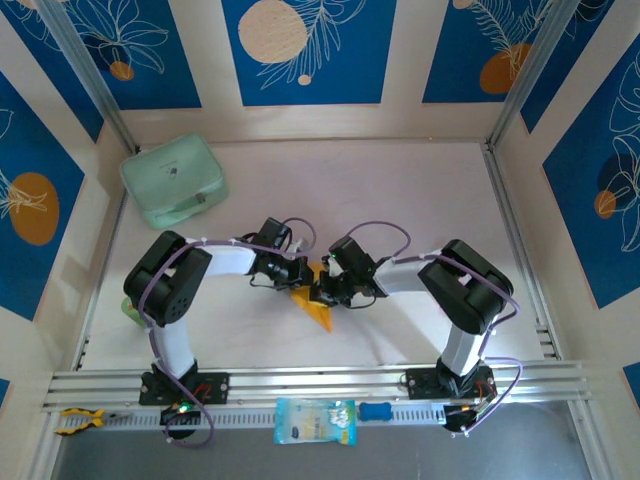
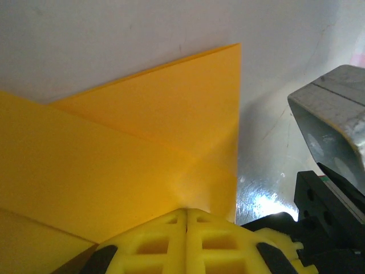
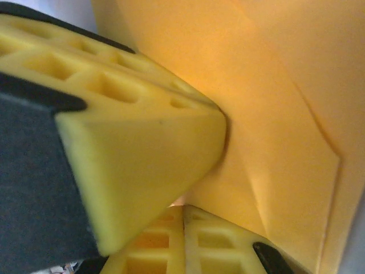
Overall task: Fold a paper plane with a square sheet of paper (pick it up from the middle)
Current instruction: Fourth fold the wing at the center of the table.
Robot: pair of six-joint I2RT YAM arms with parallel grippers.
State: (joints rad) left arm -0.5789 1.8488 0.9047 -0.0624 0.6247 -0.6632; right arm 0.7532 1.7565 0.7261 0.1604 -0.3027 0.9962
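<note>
Centrally — grippers (image 2: pixel 186 216) (image 3: pixel 183 211) press on paper (image 1: pixel 318 312).

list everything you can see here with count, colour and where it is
sheet of paper: 1, orange-yellow, creased, table centre, between the grippers
case: 1, mint green, far left of table
packet: 1, pale blue, near rail, centre
blue item: 1, on the rail right of the packet, type unclear
hand tool: 1, yellow handles, rail's left end
table: 1, white
wall panels: several, blue with leaf prints, around the table
left arm: 1, black and white
right arm: 1, black and white
left gripper: 1, yellow fingers, closed at the paper
right gripper: 1, yellow fingers, closed at the paper
</note>
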